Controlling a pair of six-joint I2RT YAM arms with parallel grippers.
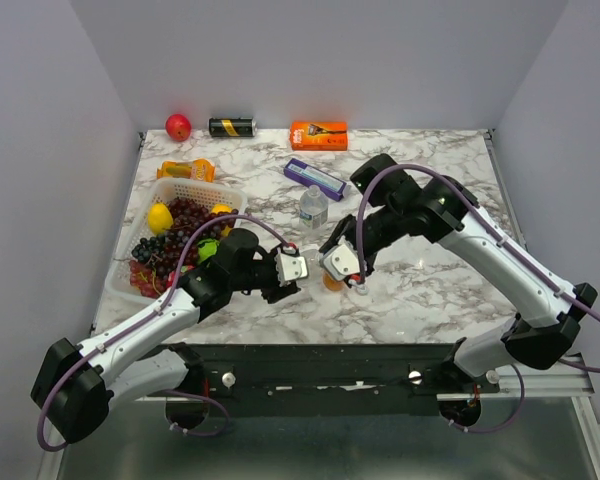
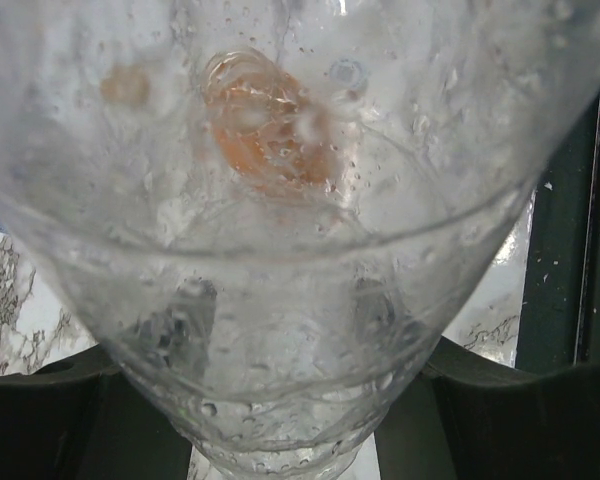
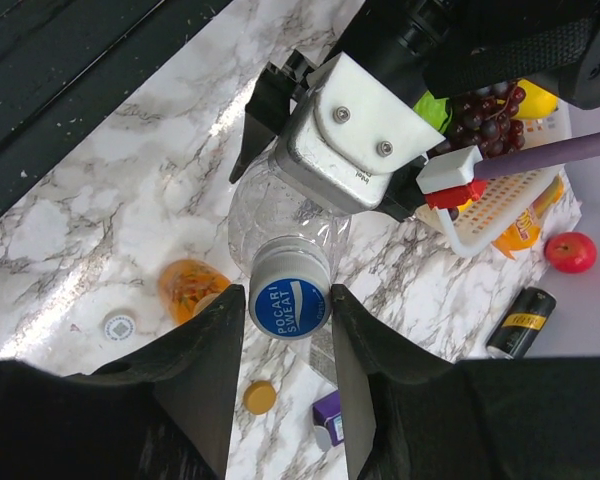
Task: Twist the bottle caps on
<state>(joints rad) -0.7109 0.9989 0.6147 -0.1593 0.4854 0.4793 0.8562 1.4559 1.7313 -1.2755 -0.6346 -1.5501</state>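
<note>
Seating the blue cap [image 3: 289, 308] on the clear bottle [image 3: 270, 225]
On the bench [image 1: 430, 290], the basket [image 1: 195, 186] upper left holds grapes [image 1: 185, 215] and a lemon [image 1: 160, 217]; our left pincer [image 3: 285, 178] clamps the clear bottle mid-frame, droplets inside, its neck aimed into our right pincer [image 3: 288, 302], which pinches the blue cap on that neck; orange cap [image 3: 259, 396] and whitish cap [image 3: 119, 324] lie loose.

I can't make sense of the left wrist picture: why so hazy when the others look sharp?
Left wrist: the clear bottle fills the view, too close to focus, blurring what lies behind; right wrist: the blue cap is sharp; top external: evenly lit, crisp.
</note>
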